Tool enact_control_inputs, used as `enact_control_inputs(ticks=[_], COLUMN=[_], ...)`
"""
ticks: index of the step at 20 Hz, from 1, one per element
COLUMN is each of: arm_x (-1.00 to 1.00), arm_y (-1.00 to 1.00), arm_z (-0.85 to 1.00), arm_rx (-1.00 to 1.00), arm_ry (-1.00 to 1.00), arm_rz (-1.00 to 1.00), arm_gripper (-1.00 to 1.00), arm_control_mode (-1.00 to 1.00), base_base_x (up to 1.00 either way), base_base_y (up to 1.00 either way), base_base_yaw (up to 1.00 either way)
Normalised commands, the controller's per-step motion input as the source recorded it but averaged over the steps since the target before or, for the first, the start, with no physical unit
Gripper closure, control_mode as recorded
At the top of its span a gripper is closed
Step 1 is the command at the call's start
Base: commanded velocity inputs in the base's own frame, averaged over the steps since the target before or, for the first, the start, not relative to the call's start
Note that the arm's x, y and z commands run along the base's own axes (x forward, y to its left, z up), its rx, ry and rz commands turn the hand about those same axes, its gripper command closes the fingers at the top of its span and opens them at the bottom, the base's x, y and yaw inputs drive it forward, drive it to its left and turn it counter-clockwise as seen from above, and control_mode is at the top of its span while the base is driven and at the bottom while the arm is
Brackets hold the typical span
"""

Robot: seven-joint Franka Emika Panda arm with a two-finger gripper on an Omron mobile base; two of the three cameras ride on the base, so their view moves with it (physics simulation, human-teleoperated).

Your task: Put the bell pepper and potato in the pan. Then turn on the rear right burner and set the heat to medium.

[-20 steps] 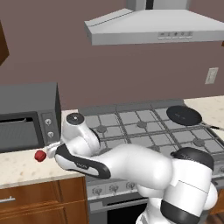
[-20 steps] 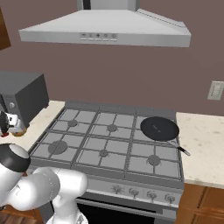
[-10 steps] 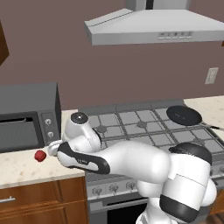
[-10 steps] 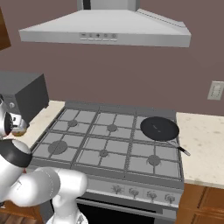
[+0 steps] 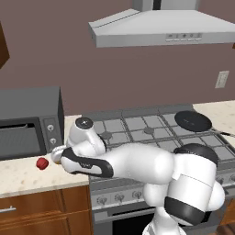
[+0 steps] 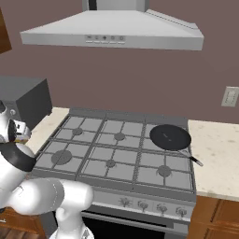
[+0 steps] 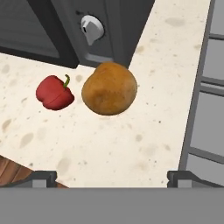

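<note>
The bright-red bell pepper (image 7: 54, 92) lies on the speckled counter right next to the golden-brown potato (image 7: 109, 88), both just in front of the microwave. My gripper (image 7: 114, 177) hovers above them, open, with nothing between its fingertips (image 7: 41, 177). From the left base camera the bell pepper (image 5: 42, 163) sits just left of my hand (image 5: 57, 156), and the arm hides the potato. The black pan (image 5: 193, 120) rests on the stove's rear right grate, also visible from the right base camera as the pan (image 6: 170, 137), its handle pointing toward the front right.
A dark microwave (image 5: 27, 124) stands on the counter behind the vegetables, its knob (image 7: 91, 29) close above them. The stove (image 6: 112, 149) starts just right of the potato, its edge (image 7: 197, 96) near. The counter's front edge (image 7: 11, 170) lies at the lower left.
The arm has shifted slightly over the left counter, and the hand has edged away from the left border of the right base view. The bell pepper and pan have not moved.
</note>
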Motion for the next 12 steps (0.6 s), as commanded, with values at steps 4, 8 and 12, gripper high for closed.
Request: enact_control_inputs(ticks=[4, 8, 12], arm_x=[0.32, 0.28, 0.22], arm_y=[0.0, 0.01, 0.04], arm_z=[0.0, 0.0, -0.03], arm_rx=[0.0, 0.0, 0.0], arm_ry=[0.0, 0.0, 0.0], arm_rz=[0.0, 0.0, 0.0], arm_gripper=[-1.0, -1.0, -1.0], arm_control_mode=[-1.0, -1.0, -1.0], base_base_x=[0.0, 0.0, 0.0], base_base_y=[0.0, 0.0, 0.0], base_base_yaw=[0.0, 0.0, 0.0])
